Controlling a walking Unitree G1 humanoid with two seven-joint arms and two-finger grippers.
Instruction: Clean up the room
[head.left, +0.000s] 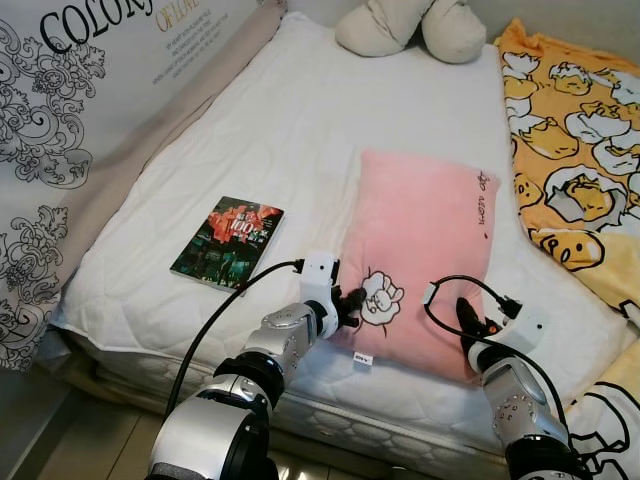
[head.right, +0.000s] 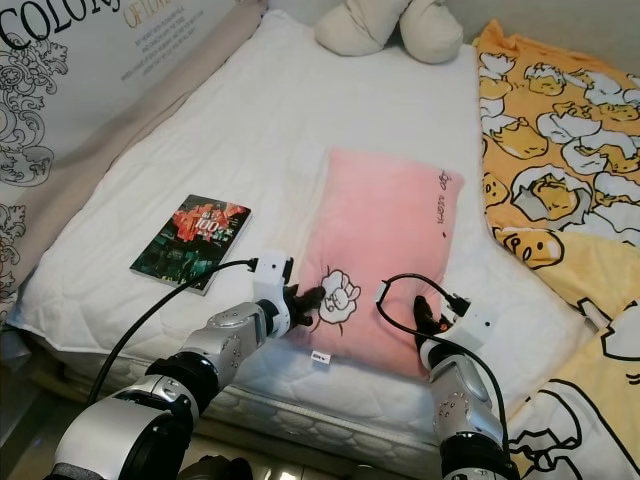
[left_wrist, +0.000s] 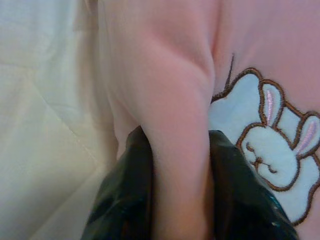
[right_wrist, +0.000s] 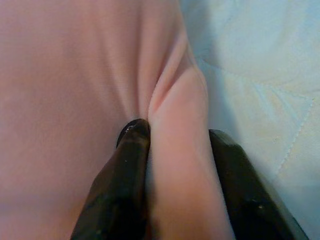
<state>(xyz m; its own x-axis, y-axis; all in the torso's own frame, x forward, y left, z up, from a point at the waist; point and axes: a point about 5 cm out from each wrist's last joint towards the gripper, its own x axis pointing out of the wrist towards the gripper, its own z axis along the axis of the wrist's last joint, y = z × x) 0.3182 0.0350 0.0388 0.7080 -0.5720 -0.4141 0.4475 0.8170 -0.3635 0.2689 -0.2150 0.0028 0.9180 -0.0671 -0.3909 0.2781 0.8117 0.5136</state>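
A book (head.left: 228, 241) lay flat on the white mattress (head.left: 270, 140), well to the left of the pink pillow (head.left: 425, 240). The pillow rested near the mattress's front edge, with its rabbit patch (head.left: 381, 297) at the front left corner. The left gripper (head.left: 352, 300) was closed on the pillow's left edge just beside that patch, a fold of pink fabric pinched between its fingers (left_wrist: 125, 200). The right gripper (head.left: 470, 325) was closed on the pillow's front right corner, a ridge of fabric clamped between its fingers (right_wrist: 120, 190). A yellow patterned blanket (head.left: 575, 170) lay to the pillow's right.
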